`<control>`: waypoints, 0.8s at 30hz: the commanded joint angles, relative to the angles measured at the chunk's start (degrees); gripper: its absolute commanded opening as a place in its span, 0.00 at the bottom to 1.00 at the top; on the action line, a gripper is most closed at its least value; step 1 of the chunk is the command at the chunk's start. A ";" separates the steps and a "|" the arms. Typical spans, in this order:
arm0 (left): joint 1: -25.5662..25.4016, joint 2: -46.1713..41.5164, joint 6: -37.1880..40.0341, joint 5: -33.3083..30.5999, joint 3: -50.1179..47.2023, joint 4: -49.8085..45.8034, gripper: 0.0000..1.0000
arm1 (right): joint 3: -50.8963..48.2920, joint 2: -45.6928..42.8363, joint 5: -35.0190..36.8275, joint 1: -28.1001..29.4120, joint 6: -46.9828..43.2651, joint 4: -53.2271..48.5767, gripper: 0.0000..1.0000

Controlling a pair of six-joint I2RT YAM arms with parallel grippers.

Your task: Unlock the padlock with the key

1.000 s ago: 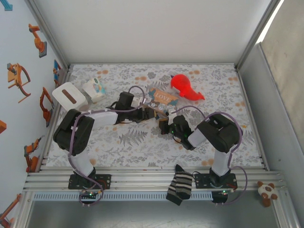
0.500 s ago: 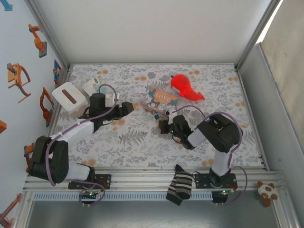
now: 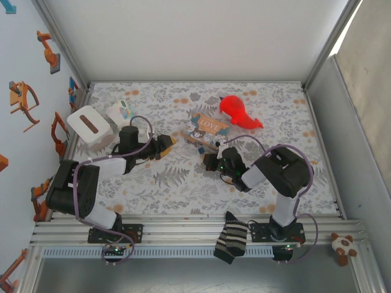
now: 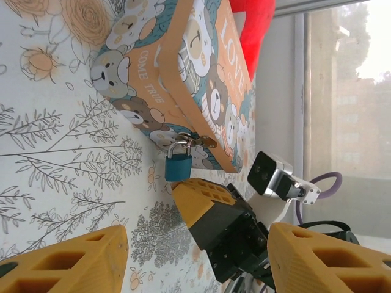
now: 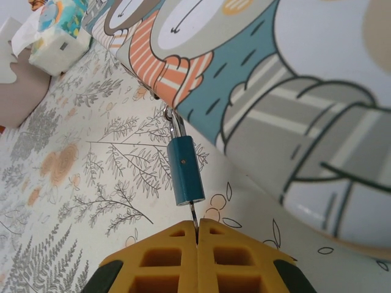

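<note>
Padlock (image 5: pixel 184 171) hangs off the tin's (image 5: pixel 256 79) front hasp. Right gripper (image 5: pixel 197 235) is clamped on the key (image 5: pixel 193 215), seated in the padlock's underside. Left gripper (image 3: pixel 164 144), jaws apart, sits well left of the tin; unbraced, the padlock may twist with the key, or the key may slip

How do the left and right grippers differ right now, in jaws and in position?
Jaws: the left gripper is open and holds nothing; the right gripper is shut on the key.
Position: the left gripper stands off from the LOVE tin, touching nothing; the right gripper sits right at the padlock, its key entering the lock's bottom end.
Shared: both are yellow-tipped and point toward the tin.
</note>
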 commanded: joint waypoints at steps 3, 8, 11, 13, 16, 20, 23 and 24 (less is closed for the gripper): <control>-2.74 4.22 -4.03 1.64 0.55 8.14 0.59 | 0.04 -3.61 0.62 0.64 3.79 -0.68 0.00; -5.09 8.92 -7.36 1.42 1.09 14.45 0.57 | 0.10 -4.95 0.43 0.98 6.01 -1.24 0.00; -6.35 12.45 -10.21 1.34 1.35 19.70 0.55 | 0.30 -5.39 0.56 1.42 6.94 -1.73 0.00; -6.92 14.40 -11.60 1.10 1.59 22.28 0.55 | 0.54 -5.57 0.67 1.64 7.04 -2.59 0.00; -7.77 15.80 -11.86 0.45 2.03 22.93 0.55 | 0.59 -5.57 0.65 1.85 7.59 -2.94 0.00; -8.41 17.63 -12.92 0.32 2.49 24.56 0.54 | 0.90 -5.63 0.78 2.21 8.91 -3.25 0.00; -9.11 19.38 -14.60 0.03 2.58 27.14 0.52 | 1.24 -5.53 0.85 2.56 9.85 -3.31 0.00; -9.38 19.99 -15.01 0.01 2.66 27.90 0.52 | 1.32 -5.58 0.87 2.70 10.04 -3.29 0.00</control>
